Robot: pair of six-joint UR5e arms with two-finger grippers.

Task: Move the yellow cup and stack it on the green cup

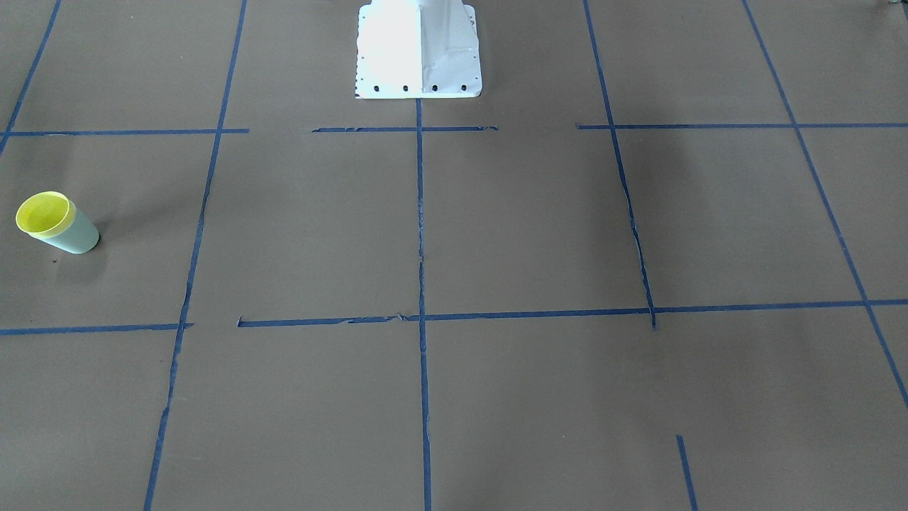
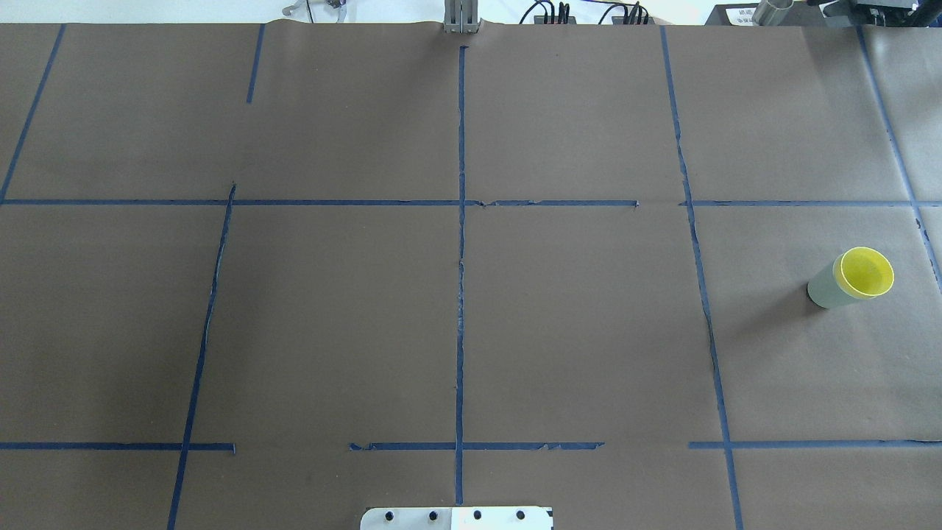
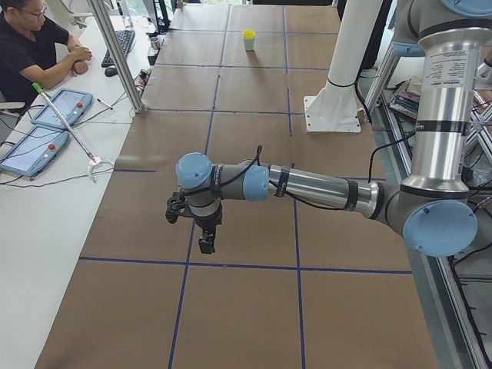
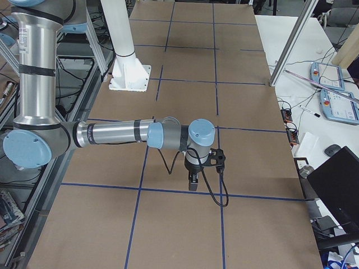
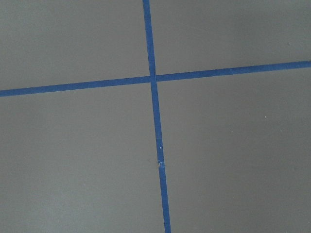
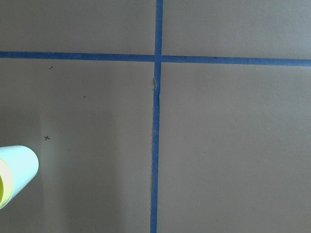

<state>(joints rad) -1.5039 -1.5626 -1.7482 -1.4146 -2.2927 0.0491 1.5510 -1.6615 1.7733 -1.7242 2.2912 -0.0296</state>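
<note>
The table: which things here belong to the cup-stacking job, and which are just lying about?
Job: small bright yellow plastic cup, nested inside small pale green plastic cup.

Lying about: blue tape lines on the brown paper table cover; white metal robot base plate; two flat tablets off to the side.

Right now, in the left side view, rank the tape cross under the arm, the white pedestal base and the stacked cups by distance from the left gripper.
1. tape cross, close beneath the left gripper.
2. pedestal base, mid-table, on the robot's side.
3. yellow cup nested in the green cup, at the table's far end.
</note>
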